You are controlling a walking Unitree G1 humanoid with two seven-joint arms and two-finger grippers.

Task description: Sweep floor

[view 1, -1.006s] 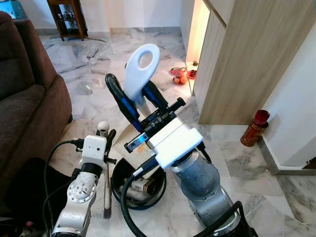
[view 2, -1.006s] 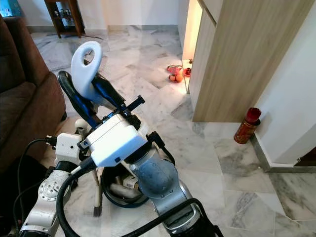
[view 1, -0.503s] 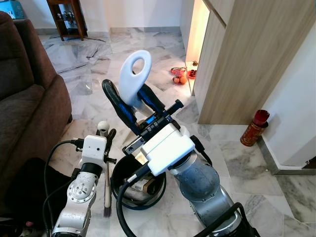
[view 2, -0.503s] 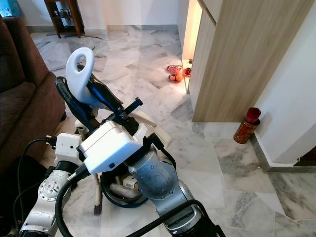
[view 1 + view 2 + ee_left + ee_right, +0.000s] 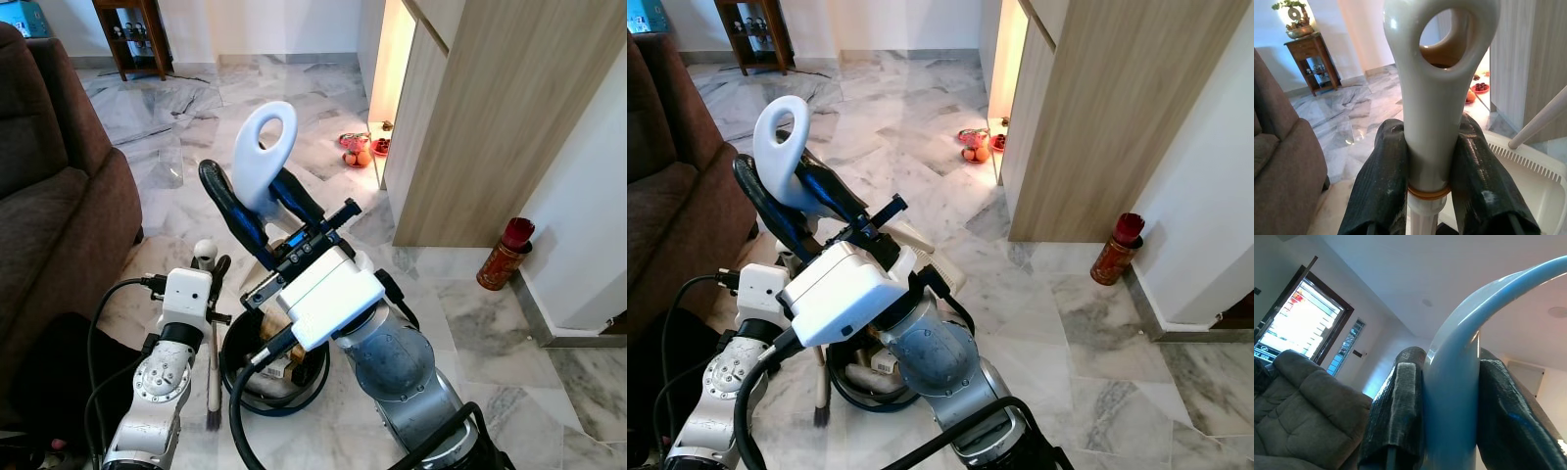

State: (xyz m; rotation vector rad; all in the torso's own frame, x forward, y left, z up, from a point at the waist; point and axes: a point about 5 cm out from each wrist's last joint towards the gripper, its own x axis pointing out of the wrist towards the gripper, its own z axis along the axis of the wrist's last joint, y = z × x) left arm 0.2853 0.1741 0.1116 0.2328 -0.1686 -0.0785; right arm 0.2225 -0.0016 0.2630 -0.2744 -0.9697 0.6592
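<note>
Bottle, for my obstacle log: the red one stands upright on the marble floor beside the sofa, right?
Not quite. The bottle stands upright on the marble floor, but beside the wooden cabinet, far from the sofa. The left eye view shows it.

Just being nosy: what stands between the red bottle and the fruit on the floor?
The wooden cabinet stands between the bottle and the fruit, as both eye views show.
</note>
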